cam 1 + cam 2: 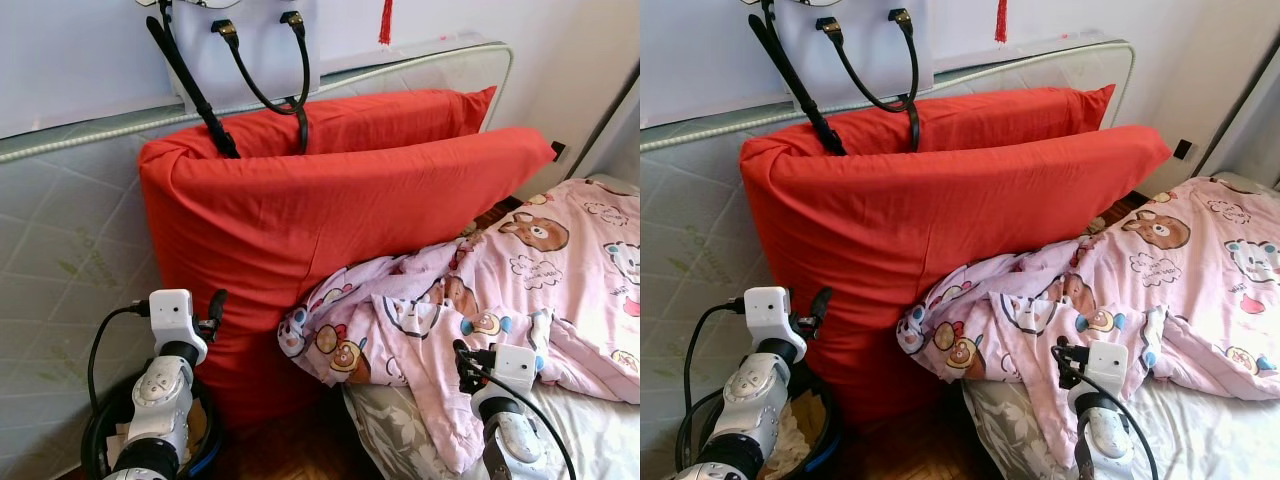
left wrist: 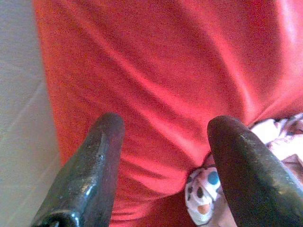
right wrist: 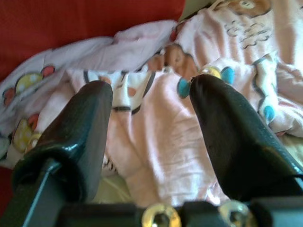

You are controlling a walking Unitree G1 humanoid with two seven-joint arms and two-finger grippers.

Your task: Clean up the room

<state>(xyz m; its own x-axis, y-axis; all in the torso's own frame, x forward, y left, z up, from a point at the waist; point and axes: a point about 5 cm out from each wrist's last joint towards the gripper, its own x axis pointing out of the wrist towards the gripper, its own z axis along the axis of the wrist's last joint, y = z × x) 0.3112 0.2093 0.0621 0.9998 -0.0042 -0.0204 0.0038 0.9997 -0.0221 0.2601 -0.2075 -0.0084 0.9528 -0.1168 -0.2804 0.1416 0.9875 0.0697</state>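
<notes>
A pink cartoon-bear blanket (image 1: 480, 310) lies rumpled over the bed's left edge, against a big red cushion (image 1: 320, 230) that leans on the upright mattress. My right gripper (image 3: 151, 109) is open just in front of the blanket's folds, with nothing between its fingers (image 3: 85, 123). My left gripper (image 2: 165, 156) is open too, pointed at the lower part of the red cushion (image 2: 165, 71), with a corner of the blanket (image 2: 203, 198) beside it. Both wrists show low in the head views, the left arm (image 1: 165, 370) and the right arm (image 1: 505, 390).
A white handbag with black straps (image 1: 250, 60) hangs above the cushion. The upright mattress (image 1: 60, 270) fills the left side. A dark round bin (image 1: 110, 440) with crumpled paper stands by my left arm. Dark wood floor (image 1: 300, 440) shows between bin and bed.
</notes>
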